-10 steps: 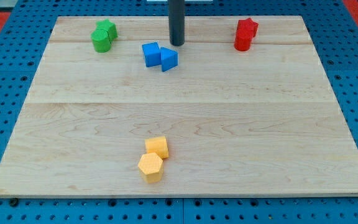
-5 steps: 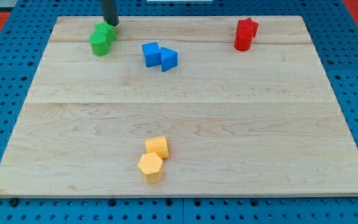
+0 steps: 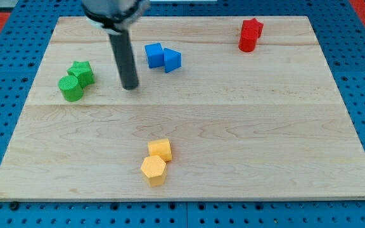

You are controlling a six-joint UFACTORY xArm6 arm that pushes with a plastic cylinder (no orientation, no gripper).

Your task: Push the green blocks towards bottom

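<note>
Two green blocks sit together at the view's left, a star-like one (image 3: 81,73) and a cylinder (image 3: 70,88) just below-left of it. My tip (image 3: 130,87) rests on the board to the right of them, a short gap away, not touching. The dark rod rises from it toward the view's top.
Two blue blocks, a cube (image 3: 154,55) and a triangular one (image 3: 172,60), lie up-right of my tip. Two red blocks (image 3: 249,34) sit at the top right. Two yellow blocks (image 3: 156,161) sit near the bottom middle. The wooden board (image 3: 233,126) lies on a blue pegboard.
The green blocks have moved down and left from the top edge. My tip went from the top middle to behind the green blocks, then down to their right.
</note>
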